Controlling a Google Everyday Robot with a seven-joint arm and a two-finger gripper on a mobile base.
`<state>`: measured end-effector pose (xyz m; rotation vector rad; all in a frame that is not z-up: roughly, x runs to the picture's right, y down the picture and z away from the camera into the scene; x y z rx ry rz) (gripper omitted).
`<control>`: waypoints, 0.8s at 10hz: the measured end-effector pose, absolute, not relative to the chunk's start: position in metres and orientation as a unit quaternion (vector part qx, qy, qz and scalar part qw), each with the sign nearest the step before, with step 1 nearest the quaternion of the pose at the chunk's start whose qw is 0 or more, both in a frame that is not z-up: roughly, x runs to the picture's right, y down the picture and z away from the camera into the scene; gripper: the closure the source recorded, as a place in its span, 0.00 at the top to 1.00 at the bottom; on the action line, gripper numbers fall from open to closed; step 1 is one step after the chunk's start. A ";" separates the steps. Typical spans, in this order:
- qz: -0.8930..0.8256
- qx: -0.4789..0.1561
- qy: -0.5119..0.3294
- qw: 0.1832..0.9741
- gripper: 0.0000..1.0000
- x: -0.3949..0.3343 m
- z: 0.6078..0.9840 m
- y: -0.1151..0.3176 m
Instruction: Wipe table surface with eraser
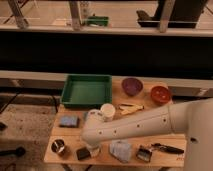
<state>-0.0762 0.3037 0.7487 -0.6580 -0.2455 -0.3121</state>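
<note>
A small dark eraser block point(83, 153) lies on the wooden table point(150, 154) near its front edge, left of centre. My white arm reaches in from the right across the table and bends down at the wrist. The gripper point(93, 148) hangs just right of the eraser, low over the table and close to it or touching it. The arm hides most of the gripper.
A green tray point(86, 90), a purple bowl point(132, 86) and a red bowl point(160, 94) stand at the back. A white cup point(107, 110), a yellow item point(131, 108), a blue sponge point(68, 121), a metal cup point(59, 147), a crumpled grey wrapper point(120, 150) and a black tool point(167, 148) lie around.
</note>
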 end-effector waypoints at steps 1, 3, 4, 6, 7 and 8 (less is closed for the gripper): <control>-0.158 -0.323 -0.125 0.925 0.04 -0.081 0.746 0.307; -0.176 -0.328 -0.134 0.919 0.04 -0.089 0.733 0.322; -0.178 -0.329 -0.135 0.917 0.04 -0.088 0.729 0.324; -0.181 -0.330 -0.135 0.916 0.04 -0.084 0.726 0.326; -0.178 -0.330 -0.132 0.918 0.04 -0.079 0.727 0.324; -0.175 -0.329 -0.128 0.919 0.04 -0.074 0.729 0.322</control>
